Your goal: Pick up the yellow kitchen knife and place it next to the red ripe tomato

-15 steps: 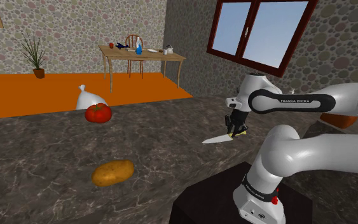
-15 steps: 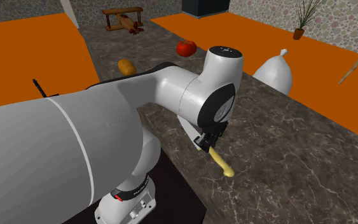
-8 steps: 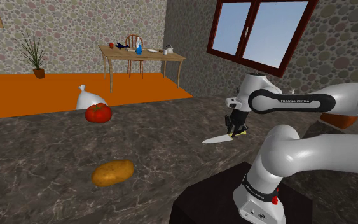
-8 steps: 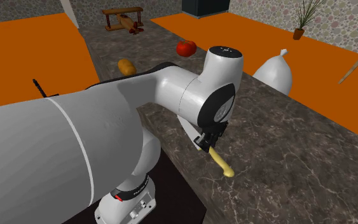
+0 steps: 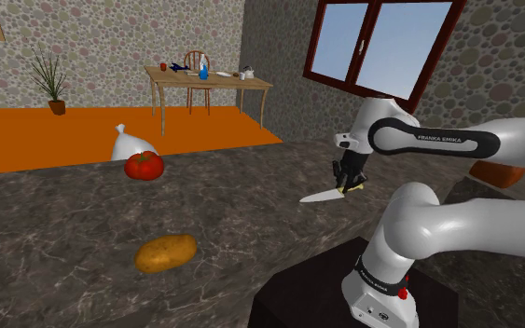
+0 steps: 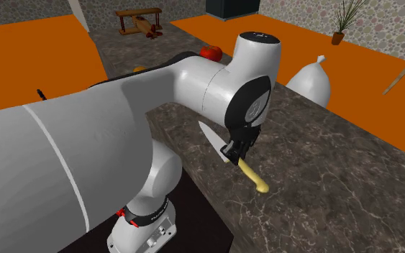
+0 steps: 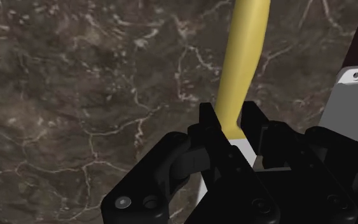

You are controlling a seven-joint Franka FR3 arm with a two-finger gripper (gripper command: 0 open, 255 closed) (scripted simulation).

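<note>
- pincer (image 5: 348, 184): black, clamped on the knife (image 5: 322, 196) where the yellow handle meets the pale blade; in the wrist view the two fingers press the handle from either side.
- knife: held over the dark marbled table (image 5: 55, 219), close to the stand (image 5: 330, 293); in the shoulder view the blade lies roughly level with its tip toward that view's left; in the second exterior view the handle slants down toward that view's right and the blade rises toward its left.
- whether the handle's end touches the table cannot be told.
- tomato (image 5: 144, 166): red, resting on the table toward the far edge, well apart from the knife.
- white bag (image 5: 130, 143): knotted at the top, just behind the tomato in the shoulder view.
- potato (image 5: 165, 252): brown, lying on the table nearer the camera than the tomato, apart from both tomato and knife.
- arm: white, arching from the stand out over the table, wrist turned downward.
- background: orange floor, pebbled walls, a wooden side table (image 5: 209, 86) with small items, a potted plant (image 5: 49, 82).
</note>
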